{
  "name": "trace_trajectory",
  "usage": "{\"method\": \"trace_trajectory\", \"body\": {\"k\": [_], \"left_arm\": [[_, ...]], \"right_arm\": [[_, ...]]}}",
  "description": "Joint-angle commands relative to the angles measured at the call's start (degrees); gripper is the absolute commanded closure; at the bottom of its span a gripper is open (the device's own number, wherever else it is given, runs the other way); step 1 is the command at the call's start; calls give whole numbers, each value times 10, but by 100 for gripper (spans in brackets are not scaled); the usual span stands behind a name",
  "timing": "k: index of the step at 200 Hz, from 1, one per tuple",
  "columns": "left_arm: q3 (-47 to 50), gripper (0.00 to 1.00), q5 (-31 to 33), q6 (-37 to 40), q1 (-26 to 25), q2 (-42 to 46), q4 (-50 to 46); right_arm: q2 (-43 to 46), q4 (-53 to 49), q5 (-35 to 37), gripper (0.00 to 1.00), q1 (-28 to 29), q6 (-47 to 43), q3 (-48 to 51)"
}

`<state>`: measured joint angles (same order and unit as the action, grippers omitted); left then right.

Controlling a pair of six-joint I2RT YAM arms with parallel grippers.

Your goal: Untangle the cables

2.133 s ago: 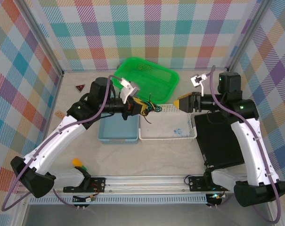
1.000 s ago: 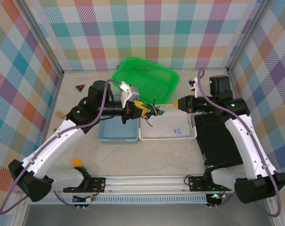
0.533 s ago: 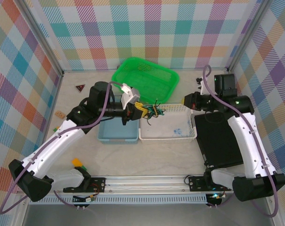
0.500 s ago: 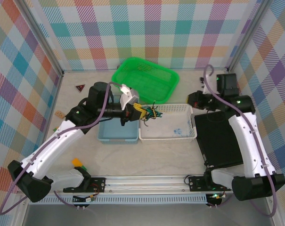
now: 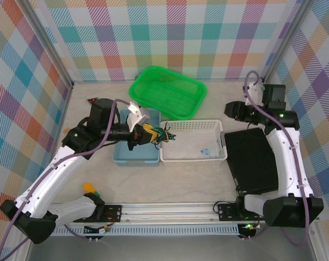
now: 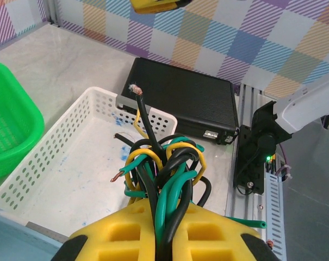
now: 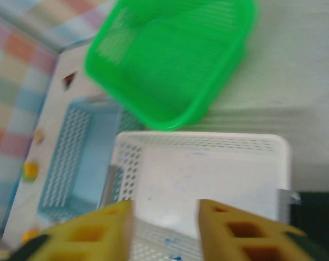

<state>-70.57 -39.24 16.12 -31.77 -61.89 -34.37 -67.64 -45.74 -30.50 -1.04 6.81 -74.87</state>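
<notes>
Top view: the left tool [image 5: 144, 134] clenches the cables [image 5: 162, 134], ends pointing to 3 o'clock toward the released, empty right tool [image 5: 231, 110], well apart.

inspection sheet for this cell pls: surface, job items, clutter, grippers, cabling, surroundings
surface: pale marbled table, no spills seen
job's things: cables, black, yellow and green, knotted in one bundle, held up over the left edge of the white basket
clutter: green basket, blue basket, black box, small yellow-green item by the left base
grippers: left gripper shut on the cables; right gripper open, nothing between its fingers
cabling: grey-purple hoses run along both arms, apart from the bundle
surroundings: plaid walls on three sides, metal rail at the near edge
</notes>
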Motion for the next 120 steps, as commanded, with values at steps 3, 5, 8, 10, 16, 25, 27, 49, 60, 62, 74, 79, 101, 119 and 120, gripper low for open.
{"method": "trace_trajectory", "body": {"k": [3, 5, 8, 10, 16, 25, 27, 49, 60, 62, 74, 79, 101, 119, 120], "left_arm": [[2, 100, -22, 16, 5, -12, 18], [2, 100, -23, 18, 5, -13, 19], [1, 100, -24, 19, 5, -14, 19], [0, 100, -25, 21, 5, -15, 20], [-3, 100, -27, 24, 5, -18, 19], [-7, 100, -32, 28, 5, -22, 17], [-8, 100, -34, 30, 5, -22, 17], [-10, 100, -55, 46, 5, -25, 18], [-8, 100, -67, 63, 4, -24, 15], [-8, 100, -69, 66, 4, -24, 14], [-6, 100, -72, 75, 4, -23, 13], [-5, 100, -72, 80, 4, -23, 13], [-6, 100, -93, 97, 4, -28, 4], [-5, 100, -107, 100, 4, -30, 5], [-5, 100, -108, 101, 4, -30, 5]], "right_arm": [[72, 112, -142, 46, 39, -128, 79], [80, 124, -147, 45, 45, -145, 86], [90, 141, -154, 43, 53, -166, 101], [97, 148, -159, 42, 58, -182, 108], [116, 161, -169, 38, 73, -237, 128], [138, 164, -177, 32, 97, -326, 152], [141, 161, -177, 31, 102, -338, 156], [134, 97, -166, 27, 148, -478, 145], [108, 38, -162, 27, 170, -523, 118], [103, 31, -160, 27, 174, -530, 113], [78, -9, -134, 27, 210, -564, 93], [71, -13, -118, 27, 226, -574, 90], [52, 8, -69, 32, 275, -588, 86], [37, 22, -60, 39, 297, -589, 76], [35, 22, -59, 39, 298, -589, 75]]}}
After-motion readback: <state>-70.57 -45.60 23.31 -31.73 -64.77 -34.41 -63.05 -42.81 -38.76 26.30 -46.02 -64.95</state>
